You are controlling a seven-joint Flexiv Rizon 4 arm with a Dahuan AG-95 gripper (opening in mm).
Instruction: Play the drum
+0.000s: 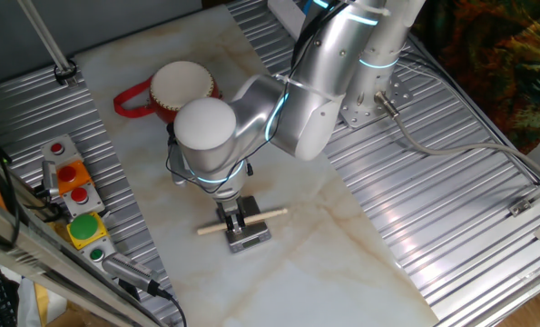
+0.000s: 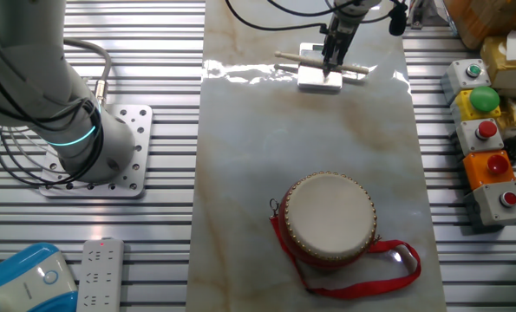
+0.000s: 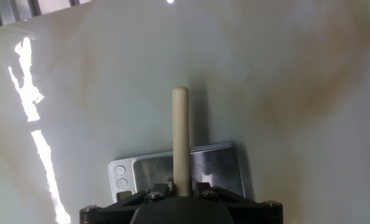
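Note:
The drum (image 1: 183, 86) has red sides, a cream head and a red strap, and stands at the far end of the marble board; the other fixed view shows it near the front (image 2: 329, 217). A wooden drumstick (image 1: 268, 215) lies across a small digital scale (image 1: 251, 236), well away from the drum. My gripper (image 1: 236, 213) points straight down over the scale, with its jaws shut on the stick's middle. In the hand view the drumstick (image 3: 180, 130) runs out from between my fingers (image 3: 162, 188) over the scale (image 3: 216, 168). The other fixed view shows my gripper (image 2: 329, 62) on the stick (image 2: 292, 59).
A box of red, orange and green buttons (image 1: 74, 195) stands on the ribbed metal table beside the board, also in the other fixed view (image 2: 487, 130). The arm's base (image 2: 93, 147), a power strip (image 2: 101, 269) and a blue device (image 2: 23, 277) sit on the other side.

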